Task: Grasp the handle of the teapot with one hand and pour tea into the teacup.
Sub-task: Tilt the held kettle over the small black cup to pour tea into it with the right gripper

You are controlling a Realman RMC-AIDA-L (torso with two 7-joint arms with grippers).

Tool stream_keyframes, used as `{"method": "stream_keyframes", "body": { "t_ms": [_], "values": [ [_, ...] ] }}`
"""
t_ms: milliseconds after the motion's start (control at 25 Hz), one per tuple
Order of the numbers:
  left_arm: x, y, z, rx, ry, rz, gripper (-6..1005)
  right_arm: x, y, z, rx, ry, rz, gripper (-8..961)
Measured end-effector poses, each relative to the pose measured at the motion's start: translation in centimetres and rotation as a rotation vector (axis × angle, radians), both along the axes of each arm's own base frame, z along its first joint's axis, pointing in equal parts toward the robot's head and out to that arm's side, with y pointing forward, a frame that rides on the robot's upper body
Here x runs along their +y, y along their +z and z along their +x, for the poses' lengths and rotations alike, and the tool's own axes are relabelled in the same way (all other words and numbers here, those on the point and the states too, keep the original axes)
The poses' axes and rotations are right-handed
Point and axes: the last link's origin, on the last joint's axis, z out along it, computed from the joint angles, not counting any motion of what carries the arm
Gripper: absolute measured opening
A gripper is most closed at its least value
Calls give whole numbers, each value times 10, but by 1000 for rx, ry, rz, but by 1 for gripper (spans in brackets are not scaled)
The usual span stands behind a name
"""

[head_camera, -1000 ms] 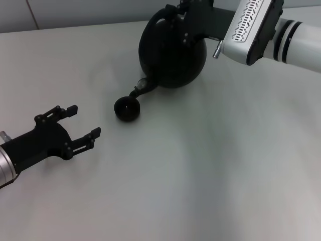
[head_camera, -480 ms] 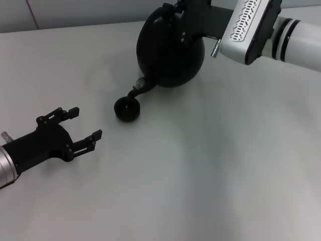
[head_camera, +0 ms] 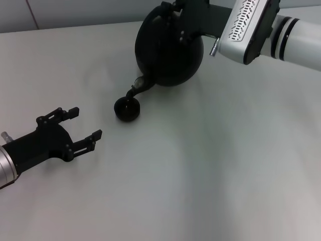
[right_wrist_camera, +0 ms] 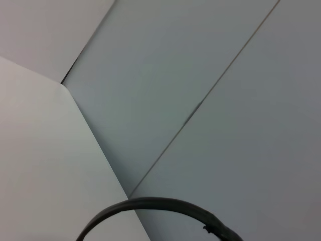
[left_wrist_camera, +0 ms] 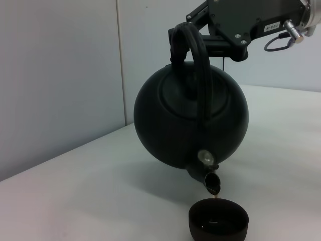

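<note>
While tilted, matte-black teapot (left_wrist_camera: 190, 123) spout over teacup (left_wrist_camera: 218, 220) | right end effector (head_camera: 193, 22) apparently clamps handle (left_wrist_camera: 193, 60) | left end effector (head_camera: 83, 126) wide

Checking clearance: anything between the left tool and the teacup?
Nothing. In the head view only bare table lies between the open left tool and the teacup; the left wrist view looks straight at the cup.

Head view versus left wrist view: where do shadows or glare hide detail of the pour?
Head view: the matte-black round teapot merges with its shadow, and the tiny dark teacup shows a dark interior. Left wrist view: even light, spout tip just above the cup.
</note>
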Motion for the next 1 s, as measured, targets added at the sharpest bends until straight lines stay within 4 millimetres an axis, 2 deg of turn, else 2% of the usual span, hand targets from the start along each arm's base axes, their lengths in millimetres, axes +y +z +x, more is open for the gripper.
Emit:
{"method": "stream_keyframes", "body": {
  "t_ms": [1000],
  "values": [
    [0, -1, 1, -4, -2, -2, 815, -1, -4, 2, -31, -3, 0, 86]
  ]
}}
